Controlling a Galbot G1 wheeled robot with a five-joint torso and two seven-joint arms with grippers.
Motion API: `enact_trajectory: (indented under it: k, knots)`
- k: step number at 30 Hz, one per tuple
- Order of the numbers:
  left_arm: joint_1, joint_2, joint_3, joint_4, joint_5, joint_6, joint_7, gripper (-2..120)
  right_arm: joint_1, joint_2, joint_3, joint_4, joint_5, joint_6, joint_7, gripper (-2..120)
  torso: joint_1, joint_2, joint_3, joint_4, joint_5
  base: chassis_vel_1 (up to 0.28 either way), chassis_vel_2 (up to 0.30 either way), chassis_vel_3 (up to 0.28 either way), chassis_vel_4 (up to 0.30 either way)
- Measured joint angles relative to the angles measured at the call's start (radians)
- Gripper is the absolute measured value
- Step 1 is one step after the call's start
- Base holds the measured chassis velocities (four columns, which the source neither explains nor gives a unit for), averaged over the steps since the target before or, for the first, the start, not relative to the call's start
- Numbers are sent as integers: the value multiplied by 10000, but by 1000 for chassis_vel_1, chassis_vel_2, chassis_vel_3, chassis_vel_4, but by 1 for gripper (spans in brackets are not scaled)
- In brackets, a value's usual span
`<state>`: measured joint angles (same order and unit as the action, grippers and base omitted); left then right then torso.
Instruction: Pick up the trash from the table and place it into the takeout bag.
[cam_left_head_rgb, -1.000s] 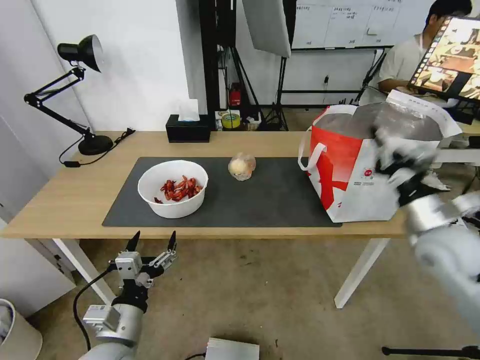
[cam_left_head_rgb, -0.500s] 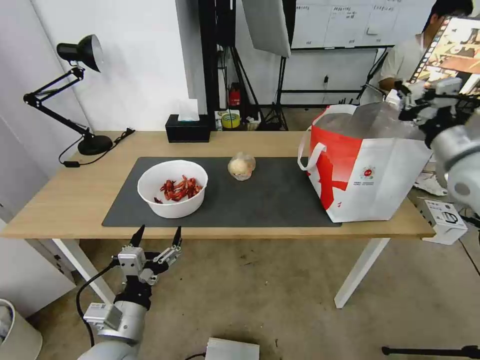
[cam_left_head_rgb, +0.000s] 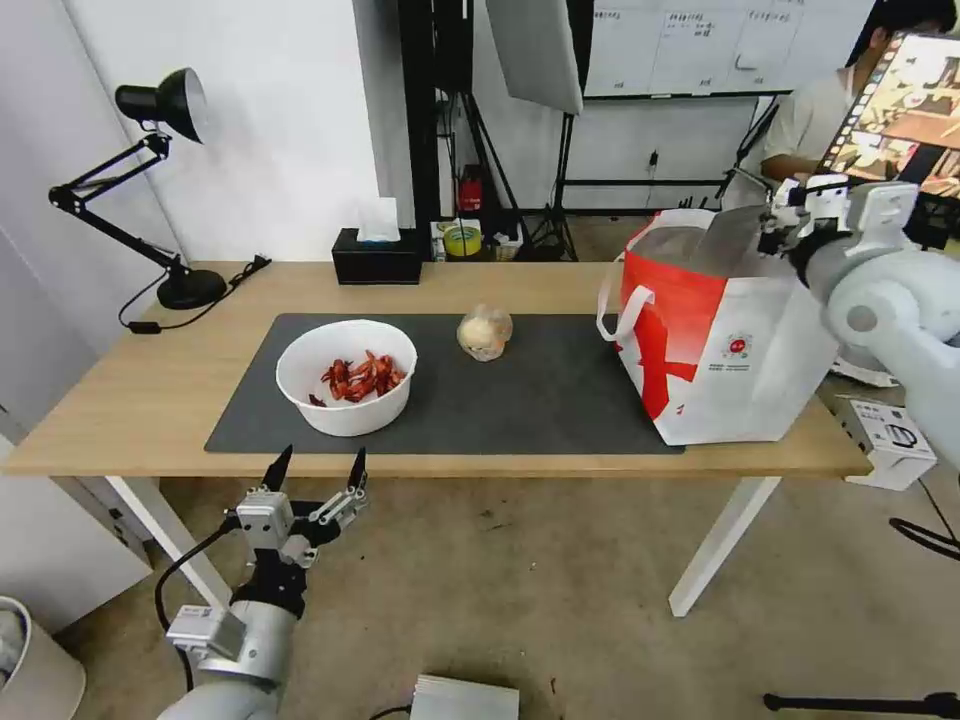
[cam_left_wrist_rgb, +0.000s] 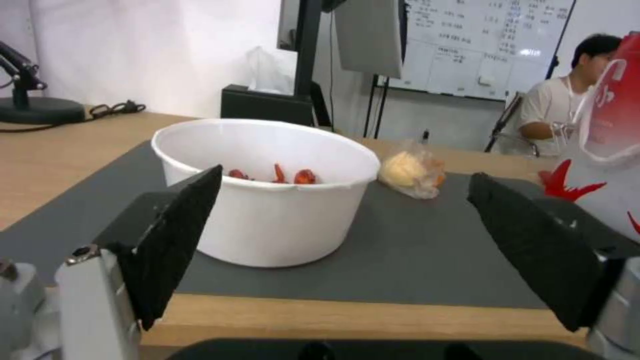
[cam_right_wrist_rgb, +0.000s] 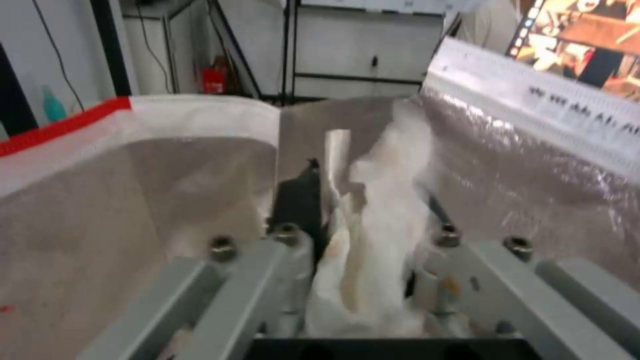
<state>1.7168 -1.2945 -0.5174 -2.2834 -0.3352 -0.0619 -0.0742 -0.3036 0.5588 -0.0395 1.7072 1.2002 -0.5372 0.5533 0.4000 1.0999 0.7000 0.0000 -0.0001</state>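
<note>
The table (cam_left_head_rgb: 130, 400) runs long across the head view, its dark mat (cam_left_head_rgb: 540, 400) under most of the things; at its right end stands the takeout bag (cam_left_head_rgb: 730, 370), mouth open and foil lining showing. The right gripper (cam_left_head_rgb: 790, 215) hangs at the bag's open rim, releasing a crumpled white tissue (cam_right_wrist_rgb: 373, 230) from between opening fingers; that piece seems close to being dropped in. The bowl (cam_left_head_rgb: 347, 375) of red shells sits on the left part of the mat; the wrapped beige lump (cam_left_head_rgb: 484, 333) lies near the mat's far edge, well apart from the bag; both, I judge, remain to be moved. The left gripper (cam_left_head_rgb: 312, 480) waits below the table's near edge, in front of the bowl, fingers spread and holding nothing.
</note>
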Motion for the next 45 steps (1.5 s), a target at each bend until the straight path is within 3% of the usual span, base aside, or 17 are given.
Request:
enact_trajectory:
  k: [7,9,11,15,17,21,23,26,31,45]
  knots:
    - [-58,69,15,139,-12,0,-2,100,-521,14,463,90,-84,307,-188,53,0,0,-1,-1,1,0,0,0,0]
    - [-71,74,36,171,-12,0,-5,100,-593,35,535,91,-138,430,-244,56,0,0,-1,-1,1,0,0,0,0]
    - [-78,74,76,208,-10,0,-5,100,-661,85,607,81,-275,641,-325,68,0,0,-1,-1,0,0,0,0,0]
    - [-80,70,95,229,-2,0,-5,100,-711,137,638,66,-380,954,-439,76,0,0,-1,-1,1,0,0,0,0]
    - [-80,51,103,234,8,0,-5,100,-850,245,752,111,-627,1652,-720,89,0,0,0,0,1,0,0,0,0]
    - [-74,25,77,234,17,0,-5,100,-1229,352,1028,406,-1170,2487,-1073,99,0,0,-1,2,0,0,0,0,0]
    - [-71,20,65,234,20,0,-5,100,-1486,374,1190,542,-1507,2872,-1307,100,0,1,-1,3,-1,0,0,0,0]
    - [-53,24,-46,267,22,1,-11,100,-2859,375,1810,1220,-2725,4613,-2316,100,-1,0,-1,-1,0,0,0,0,0]
    - [-90,51,-135,343,11,3,-17,100,-3961,432,2129,1984,-3715,5814,-2637,100,-2,1,-1,-1,-1,0,0,0,0]
    - [-75,88,-260,449,-22,16,-36,100,-6309,1414,2841,2798,-5780,7018,-2745,100,-2,1,-2,2,-1,0,0,0,0]
